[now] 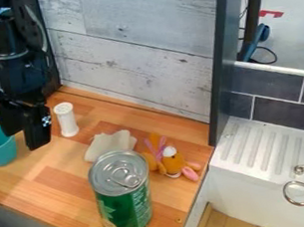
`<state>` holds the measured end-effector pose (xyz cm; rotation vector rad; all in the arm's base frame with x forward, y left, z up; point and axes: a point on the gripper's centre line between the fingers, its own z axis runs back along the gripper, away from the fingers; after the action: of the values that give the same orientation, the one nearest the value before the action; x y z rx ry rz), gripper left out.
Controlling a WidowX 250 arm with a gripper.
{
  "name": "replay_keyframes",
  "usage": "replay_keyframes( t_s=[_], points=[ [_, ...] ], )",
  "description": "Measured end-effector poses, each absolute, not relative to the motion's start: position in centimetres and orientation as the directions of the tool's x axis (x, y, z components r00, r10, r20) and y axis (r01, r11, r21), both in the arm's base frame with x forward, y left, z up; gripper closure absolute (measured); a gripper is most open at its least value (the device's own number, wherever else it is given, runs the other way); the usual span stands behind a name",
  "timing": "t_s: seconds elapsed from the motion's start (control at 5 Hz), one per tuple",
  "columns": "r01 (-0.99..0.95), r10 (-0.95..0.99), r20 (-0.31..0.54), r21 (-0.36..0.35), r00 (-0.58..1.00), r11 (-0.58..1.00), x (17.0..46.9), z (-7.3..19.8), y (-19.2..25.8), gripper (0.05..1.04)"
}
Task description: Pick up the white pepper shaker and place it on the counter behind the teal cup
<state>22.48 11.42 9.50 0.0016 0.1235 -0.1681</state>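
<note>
Teal cup (0, 148), left on the wooden counter (61, 186), beside the black gripper (25, 138), which is open. The step appears to be positioning; moving calls for clearance from the white shaker (66, 120). Wood extends between cup and green can (125, 210), toward the front edge.

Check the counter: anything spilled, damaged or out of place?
No spill or damage visible. Slightly askew: orange plush toy, sprawled rather than upright, and crumpled pale cloth, both behind the green can.
</note>
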Motion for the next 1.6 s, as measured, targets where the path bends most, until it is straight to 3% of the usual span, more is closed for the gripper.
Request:
replay_keyframes(
  t_s=[0.2,0.6,1.0,1.6],
  points=[
    [0.170,-0.172,-0.146,-0.025,0.974,0.985,22.3,8.8,11.3,0.083],
    [0.222,-0.222,-0.044,-0.016,0.974,0.975,25.8,9.7,12.2,0.083],
    [0.189,-0.188,0.051,-0.005,0.981,0.982,29.6,8.6,14.4,0.083],
    [0.155,-0.155,0.026,0.006,0.988,0.988,31.4,7.5,16.7,0.083]
  ],
)
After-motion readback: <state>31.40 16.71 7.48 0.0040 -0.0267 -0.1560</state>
